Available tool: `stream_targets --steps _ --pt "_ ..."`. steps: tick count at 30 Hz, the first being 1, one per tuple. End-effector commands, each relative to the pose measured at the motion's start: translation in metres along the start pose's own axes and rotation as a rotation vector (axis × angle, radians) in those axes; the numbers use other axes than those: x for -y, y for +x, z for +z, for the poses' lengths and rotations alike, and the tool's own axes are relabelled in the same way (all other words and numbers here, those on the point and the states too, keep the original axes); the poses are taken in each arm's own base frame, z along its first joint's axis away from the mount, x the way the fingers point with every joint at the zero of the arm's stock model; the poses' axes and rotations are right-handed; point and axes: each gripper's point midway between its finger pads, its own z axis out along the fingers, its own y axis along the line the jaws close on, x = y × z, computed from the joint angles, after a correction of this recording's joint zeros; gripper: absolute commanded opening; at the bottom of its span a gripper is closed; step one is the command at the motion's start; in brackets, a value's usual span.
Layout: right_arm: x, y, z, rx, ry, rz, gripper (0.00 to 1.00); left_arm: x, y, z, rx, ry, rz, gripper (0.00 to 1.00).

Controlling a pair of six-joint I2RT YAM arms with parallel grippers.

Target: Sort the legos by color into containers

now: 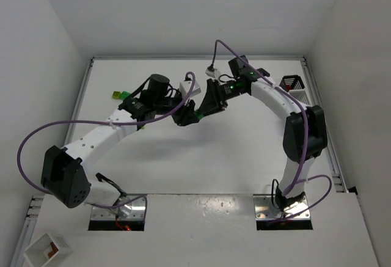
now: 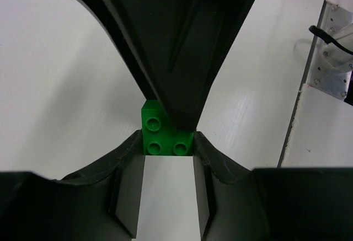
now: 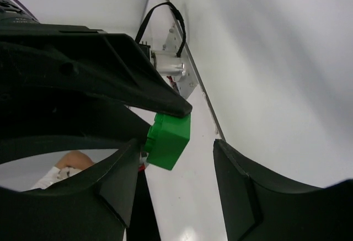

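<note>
The brick [image 2: 165, 139] is a solid bright green, studs included, while the left gripper [image 2: 168, 155] and the right gripper [image 3: 176, 144] are plain matte black. The left arm [image 1: 101, 137] and right arm [image 1: 278, 102] have white shells with black joints and lilac-purple cables [image 1: 36, 135], small green lights glow on the right arm, and the table [image 1: 214, 169] is plain white. Also on the table are a lime-yellow lego [image 1: 115, 95] beside a darker green lego [image 1: 124, 93], a black container [image 1: 292, 84] with a slatted grid pattern, and a white box [image 1: 46, 250] that is brown inside.
</note>
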Motion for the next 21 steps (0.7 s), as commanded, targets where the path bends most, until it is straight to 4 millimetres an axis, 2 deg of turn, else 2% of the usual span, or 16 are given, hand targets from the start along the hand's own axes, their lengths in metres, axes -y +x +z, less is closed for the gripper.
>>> stream_targets --steps 1,3,5,7,8,9,11,12,13,15,16,17,18,19,20,21 --pt "-0.013 -0.012 0.003 0.004 -0.01 -0.079 0.57 0.009 -0.021 -0.005 0.063 0.024 0.032 0.21" --pt "-0.017 -0.008 0.011 -0.019 -0.017 -0.081 0.57 0.009 -0.017 -0.004 0.056 0.025 0.026 0.21" --pt "-0.017 -0.004 0.015 -0.032 -0.019 -0.076 0.51 0.009 -0.017 -0.004 0.056 0.025 0.026 0.21" --pt "-0.016 0.0 0.018 -0.041 -0.022 -0.077 0.39 0.009 -0.019 -0.003 0.063 0.024 0.032 0.22" --pt "-0.013 0.003 0.019 -0.046 -0.021 -0.075 0.23 0.009 -0.019 -0.003 0.063 0.024 0.032 0.25" --pt "-0.013 0.003 0.019 -0.046 -0.021 -0.075 0.14 0.009 -0.019 -0.003 0.063 0.024 0.032 0.28" --pt "-0.011 0.0 0.012 -0.024 0.004 -0.089 0.02 0.006 -0.016 -0.005 0.059 0.003 0.03 0.39" --pt "-0.009 -0.002 0.009 -0.016 0.007 -0.085 0.0 0.006 -0.015 -0.007 0.059 -0.01 0.031 0.43" --pt "-0.01 -0.004 0.0 0.006 0.033 -0.104 0.0 0.002 -0.013 -0.011 0.06 -0.042 0.034 0.5" --pt "-0.003 -0.005 -0.011 0.03 0.085 -0.116 0.0 -0.004 -0.011 -0.018 0.065 -0.076 0.019 0.58" --pt "0.005 -0.007 -0.019 0.05 0.141 -0.125 0.0 -0.009 -0.016 -0.026 0.082 -0.105 0.022 0.67" --pt "0.006 -0.013 -0.036 0.092 0.175 -0.147 0.0 -0.014 -0.012 -0.03 0.082 -0.128 -0.004 0.84" --pt "0.014 -0.009 -0.045 0.105 0.203 -0.114 0.0 -0.024 -0.009 -0.038 0.087 -0.161 -0.028 0.89" --pt "0.02 -0.014 -0.058 0.139 0.243 -0.125 0.0 -0.029 -0.007 -0.043 0.095 -0.179 -0.045 0.99" --pt "0.027 -0.012 -0.07 0.157 0.273 -0.103 0.0 -0.034 -0.014 -0.055 0.119 -0.221 -0.037 0.99" --pt "0.037 -0.018 -0.097 0.215 0.323 -0.103 0.0 -0.039 -0.011 -0.06 0.124 -0.247 -0.06 0.99"
